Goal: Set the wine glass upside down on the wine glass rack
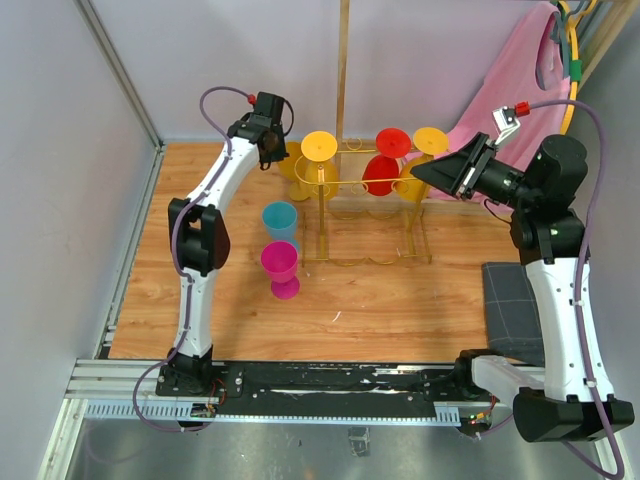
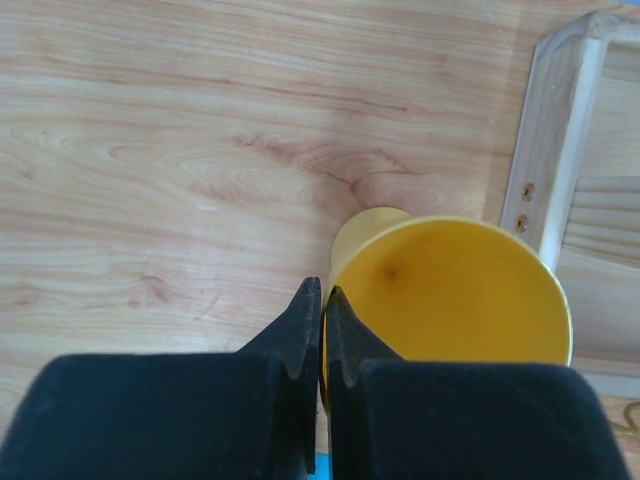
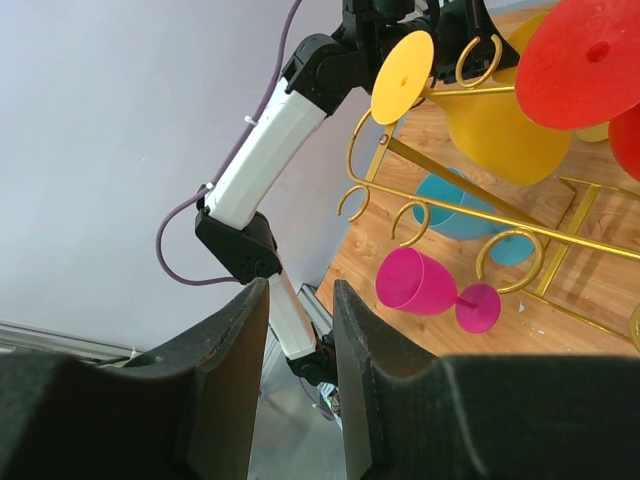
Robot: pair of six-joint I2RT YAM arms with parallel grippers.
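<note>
We've got the yellow wine glass (image 2: 450,290) standing upright on the table (image 2: 150,150) with nothing in it, just left of the wine glass rack (image 1: 345,186). The left gripper (image 2: 321,295) looks pinched tight on its rim, one finger inside and one outside. The right gripper (image 3: 300,290) sits by the rack, fingers apart, holding nothing.

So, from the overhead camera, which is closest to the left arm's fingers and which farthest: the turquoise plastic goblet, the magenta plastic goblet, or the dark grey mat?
Measured from the left arm's fingers:
1. Turquoise plastic goblet, just toward the arm bases.
2. Magenta plastic goblet, right behind it, nearer the bases.
3. Dark grey mat, far right.
</note>
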